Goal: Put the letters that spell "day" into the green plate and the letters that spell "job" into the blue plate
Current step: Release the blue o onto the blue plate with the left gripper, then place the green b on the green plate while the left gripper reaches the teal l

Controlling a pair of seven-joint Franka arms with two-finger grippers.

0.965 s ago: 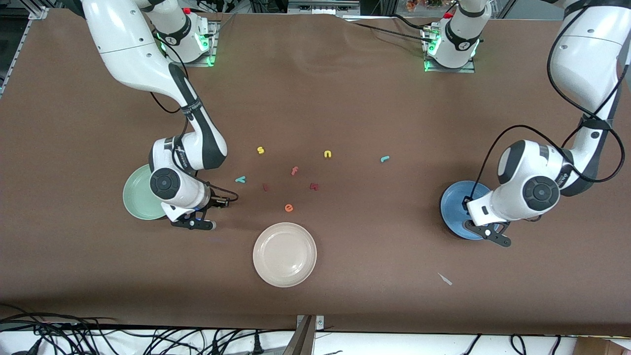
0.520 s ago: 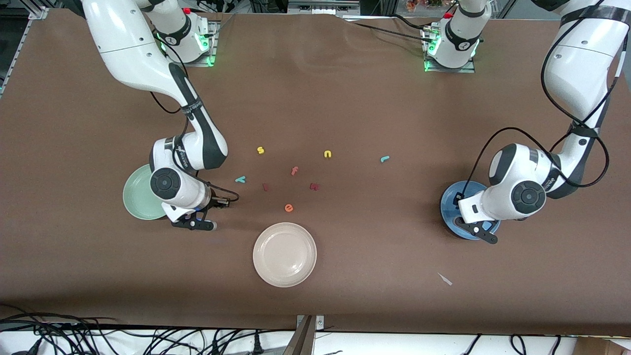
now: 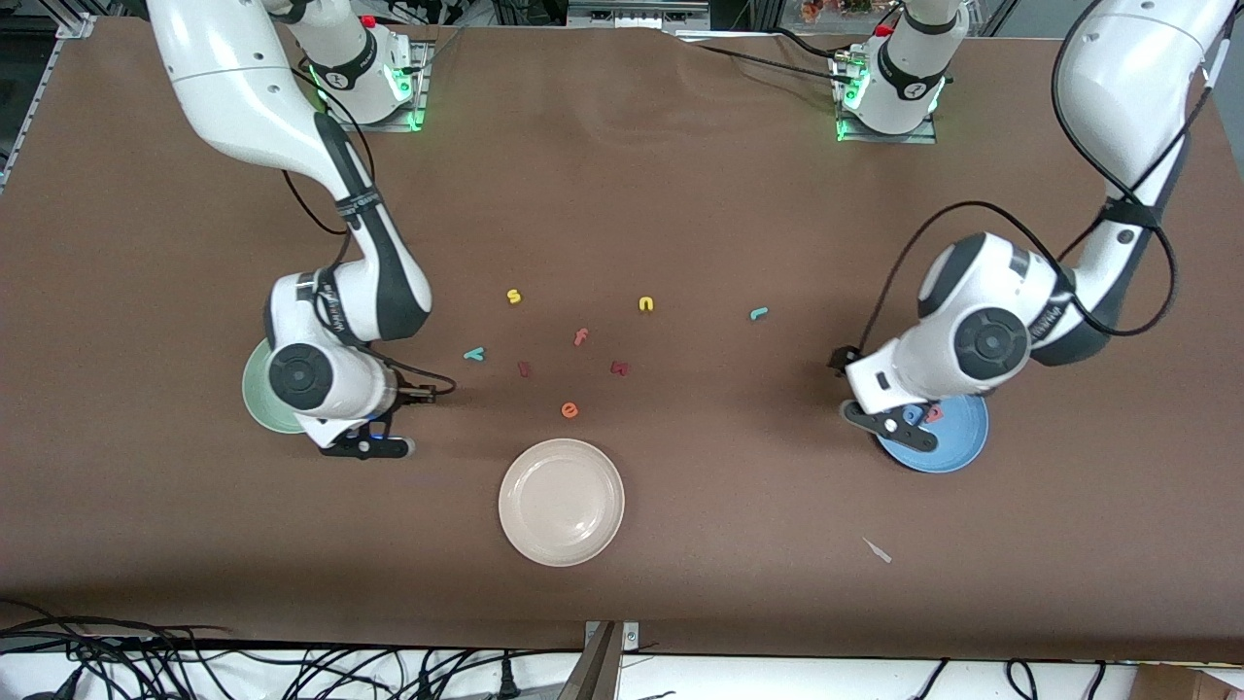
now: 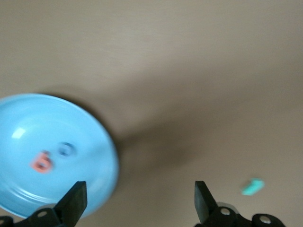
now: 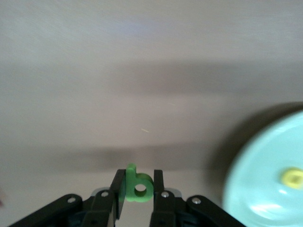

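Shift since a second ago: we see both wrists swing, the right gripper (image 3: 364, 447) edging toward the green plate (image 3: 258, 408), the left gripper (image 3: 889, 425) sliding off the blue plate (image 3: 957, 442) toward the table's middle.
Right gripper: clamped on the green b (image 5: 138, 187), over bare table just beside the green plate.
Green plate: yellow d (image 5: 292, 178) already inside; we judge the green b goes in next.
Loose letters: teal y (image 3: 474, 354) and teal j (image 3: 758, 313) on the table, among the s, f, n and e.
Left gripper: jaws now spread wide, holding nothing, over the blue plate's edge.
Blue plate: pink b (image 4: 41, 162) and blue o (image 4: 66, 149) lie inside; only j is missing.
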